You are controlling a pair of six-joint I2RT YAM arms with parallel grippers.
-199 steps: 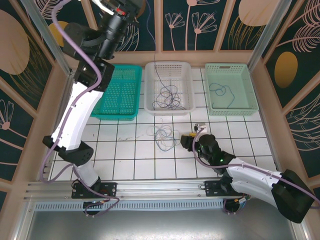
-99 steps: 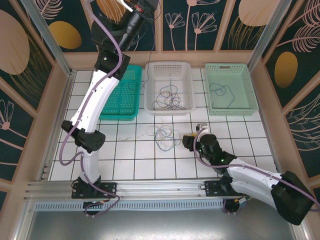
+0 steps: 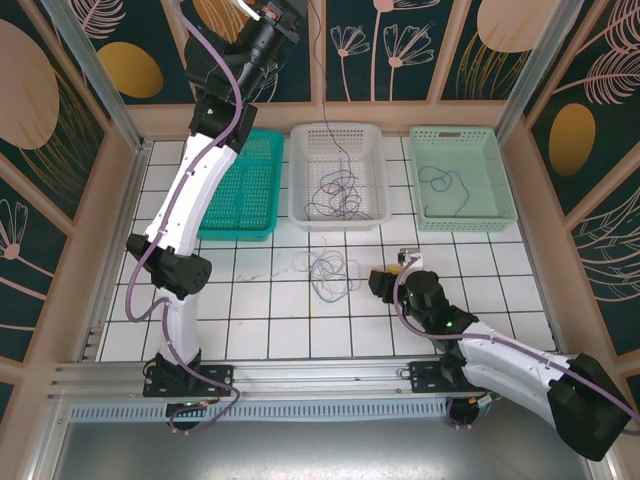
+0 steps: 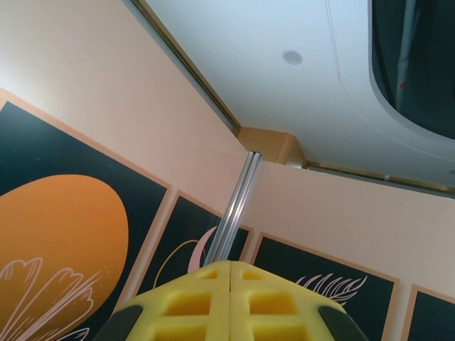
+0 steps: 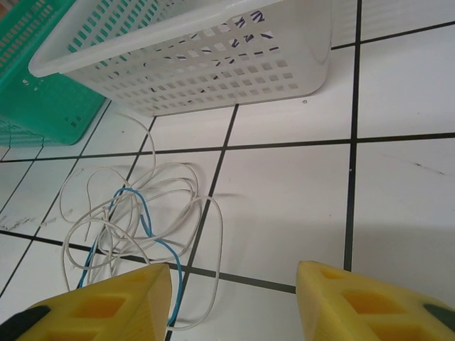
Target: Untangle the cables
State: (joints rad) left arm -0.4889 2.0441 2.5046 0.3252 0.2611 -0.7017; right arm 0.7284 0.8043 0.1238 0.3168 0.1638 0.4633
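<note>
Stretching lower and further over the white basket [image 3: 298, 180] than a second ago, the left fingers [image 4: 185, 305] stay closed on a dark cable [image 3: 323, 90] rising from its tangle, likely drawing one strand free, while the right fingers [image 5: 106, 305] wait open beside loose cables [image 3: 330, 270] before the basket.

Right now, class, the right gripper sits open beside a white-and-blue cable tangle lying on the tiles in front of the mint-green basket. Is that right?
No. The cable tangle lies in front of the white basket, not the mint-green basket; the top external view shows it. The right gripper does sit open beside it on the tiles.
</note>
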